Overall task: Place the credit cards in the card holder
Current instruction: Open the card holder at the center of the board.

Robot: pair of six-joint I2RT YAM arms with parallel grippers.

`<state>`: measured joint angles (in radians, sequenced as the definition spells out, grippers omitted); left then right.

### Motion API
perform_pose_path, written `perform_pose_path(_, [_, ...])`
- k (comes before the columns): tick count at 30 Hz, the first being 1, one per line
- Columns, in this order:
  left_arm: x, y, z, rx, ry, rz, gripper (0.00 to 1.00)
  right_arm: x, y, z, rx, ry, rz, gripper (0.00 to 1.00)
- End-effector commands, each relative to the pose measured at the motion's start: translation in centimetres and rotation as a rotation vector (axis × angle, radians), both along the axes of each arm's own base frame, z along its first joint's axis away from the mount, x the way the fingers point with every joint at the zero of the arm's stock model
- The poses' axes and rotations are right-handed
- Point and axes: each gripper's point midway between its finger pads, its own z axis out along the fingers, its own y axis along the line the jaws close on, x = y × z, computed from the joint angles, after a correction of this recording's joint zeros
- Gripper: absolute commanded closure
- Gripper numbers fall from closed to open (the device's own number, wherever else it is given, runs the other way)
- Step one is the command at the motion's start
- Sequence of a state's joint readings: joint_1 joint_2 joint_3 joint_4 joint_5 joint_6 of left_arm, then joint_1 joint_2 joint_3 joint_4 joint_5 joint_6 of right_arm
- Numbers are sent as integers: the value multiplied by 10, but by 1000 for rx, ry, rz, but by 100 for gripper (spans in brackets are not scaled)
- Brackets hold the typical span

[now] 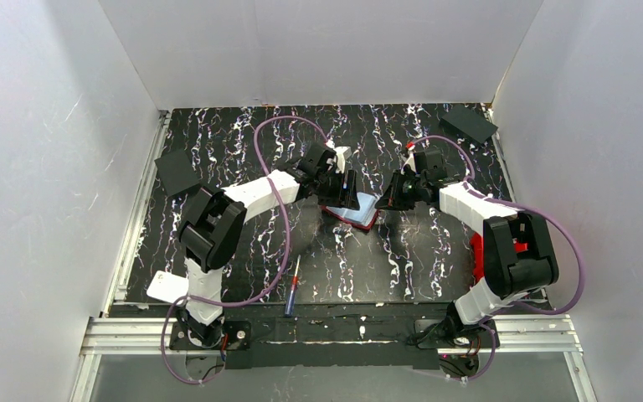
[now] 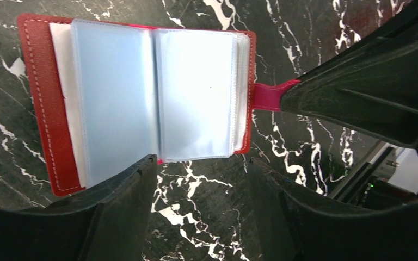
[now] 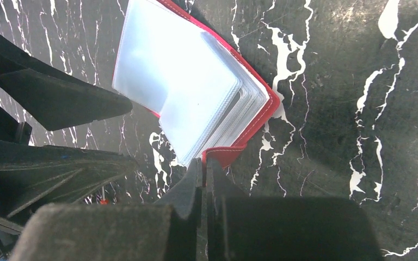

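Right fingers pinch red stitched tab of card holder; glossy clear sleeves; left fingers apart.

left arm reaches from its base toward 1 o'clock, elbow raised, left claw hanging with fingers parted around nothing. right arm reaches toward 11 o'clock, right claw pinched tight on the card holder's tab.

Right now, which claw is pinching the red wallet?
The right gripper, shut on the strap of the card holder; the left gripper stands open over it.
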<state>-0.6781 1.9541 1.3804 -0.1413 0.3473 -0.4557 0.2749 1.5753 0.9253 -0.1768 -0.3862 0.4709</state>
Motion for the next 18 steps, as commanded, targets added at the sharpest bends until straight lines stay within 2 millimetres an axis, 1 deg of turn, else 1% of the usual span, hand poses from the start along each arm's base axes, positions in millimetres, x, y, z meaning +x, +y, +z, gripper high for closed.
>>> perform_pose_path(1, [2, 8, -2, 63, -55, -21, 38, 16, -1, 10, 2, -46, -23, 99])
perform_pose_path(3, [2, 7, -2, 104, -119, -54, 36, 14, 1, 10, 11, -50, 2, 99])
perform_pose_path(7, [2, 7, -7, 226, -247, -105, 35, 11, 6, 14, 40, -60, 29, 99])
perform_pose_path(10, [-1, 4, -10, 239, -241, -118, 32, 11, 8, 18, 50, -74, 35, 99])
perform_pose_path(13, [-1, 2, -16, 251, -227, -115, 32, 11, 8, 21, 51, -84, 41, 99])
perform_pose_path(16, [1, 1, -18, 256, -222, -106, 32, 11, 9, 23, 59, -90, 47, 99])
perform_pose_path(18, [2, 0, -19, 257, -218, -103, 34, 11, 10, 25, 64, -94, 50, 99])
